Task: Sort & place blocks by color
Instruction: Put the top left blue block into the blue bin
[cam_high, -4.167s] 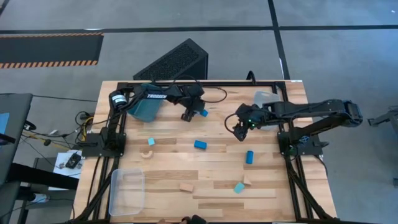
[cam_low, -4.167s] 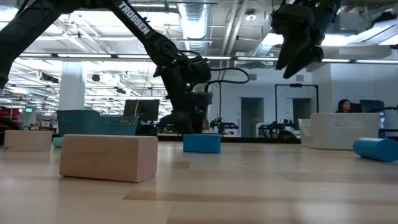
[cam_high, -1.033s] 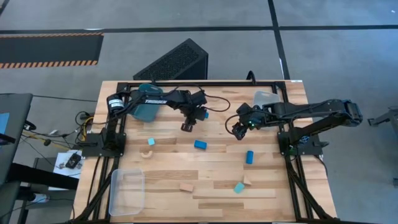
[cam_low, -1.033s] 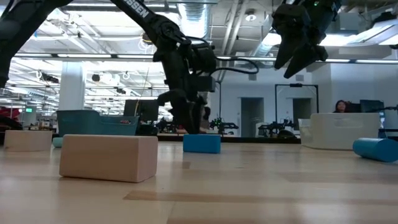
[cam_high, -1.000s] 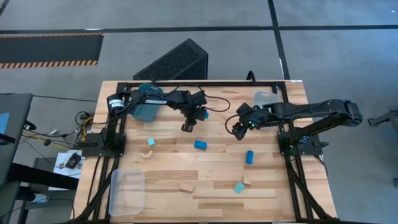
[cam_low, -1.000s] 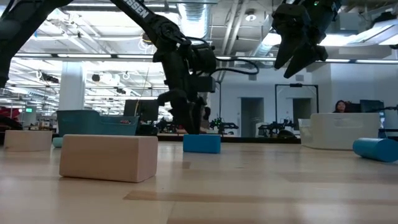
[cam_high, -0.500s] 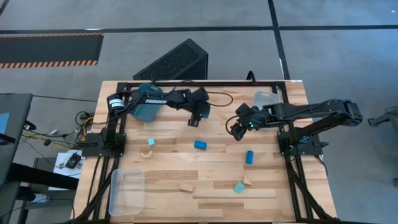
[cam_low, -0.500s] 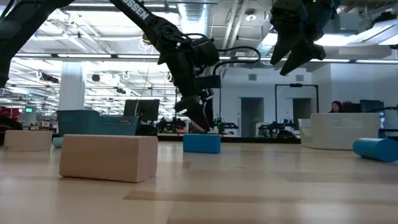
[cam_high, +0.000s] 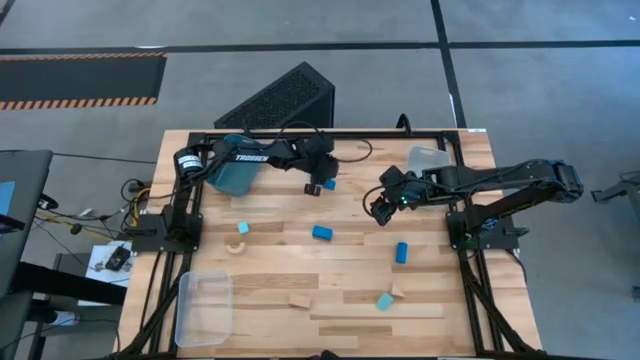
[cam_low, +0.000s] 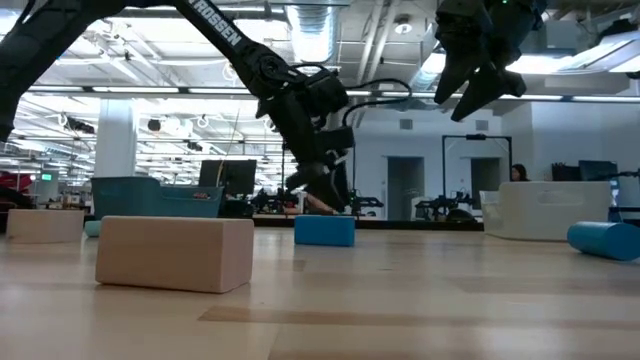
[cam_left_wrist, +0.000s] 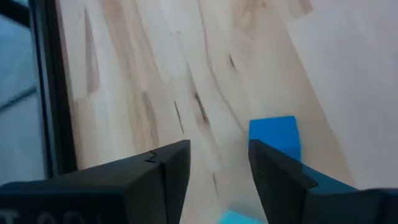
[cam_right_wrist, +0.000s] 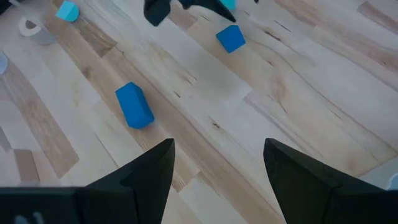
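The left tool (cam_high: 313, 187) hovers open beside a dark blue cube (cam_high: 329, 184) near the worktop's (cam_high: 440, 300) far edge. Its fingers straddle nothing, so closing now could nudge the cube away. The right tool (cam_high: 378, 207) waits open, mid-worktop.

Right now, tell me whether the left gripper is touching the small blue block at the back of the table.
Cannot tell. In the left wrist view the blue block sits just past one finger of the left gripper, with no clear gap or contact; the high view is too crowded there.
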